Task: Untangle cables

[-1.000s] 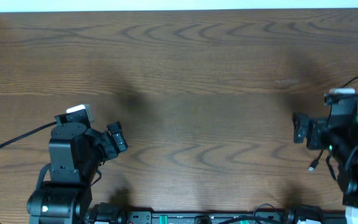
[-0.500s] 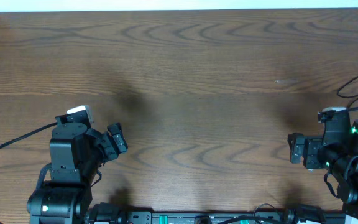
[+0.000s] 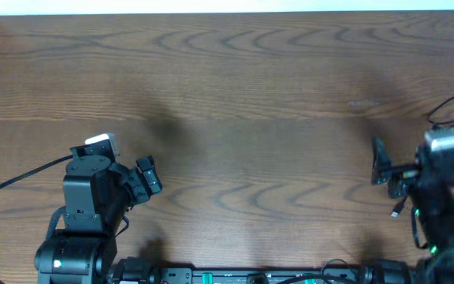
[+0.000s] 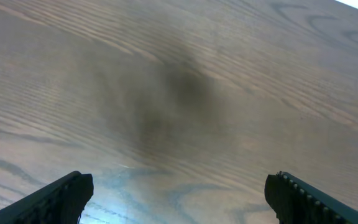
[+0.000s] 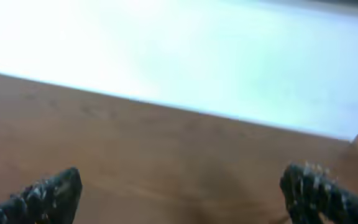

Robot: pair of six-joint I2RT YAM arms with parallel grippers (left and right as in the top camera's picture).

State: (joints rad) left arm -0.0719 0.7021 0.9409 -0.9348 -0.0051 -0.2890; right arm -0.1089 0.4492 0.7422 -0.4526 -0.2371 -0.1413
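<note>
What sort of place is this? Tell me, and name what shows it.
Probably a robotics lab bench rather than a home: a wood-grain table, a black robot left arm and right arm standing at its near edge, and a thick black cable trailing from the left one.

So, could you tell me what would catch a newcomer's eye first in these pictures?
The broad wood-grain table fills most of the overhead view, with two black arms low along the bottom edge: the left gripper and the right gripper, both with jaws wide apart and nothing between them. Just below the right gripper, a small black cable plug shows against the wood.
</note>
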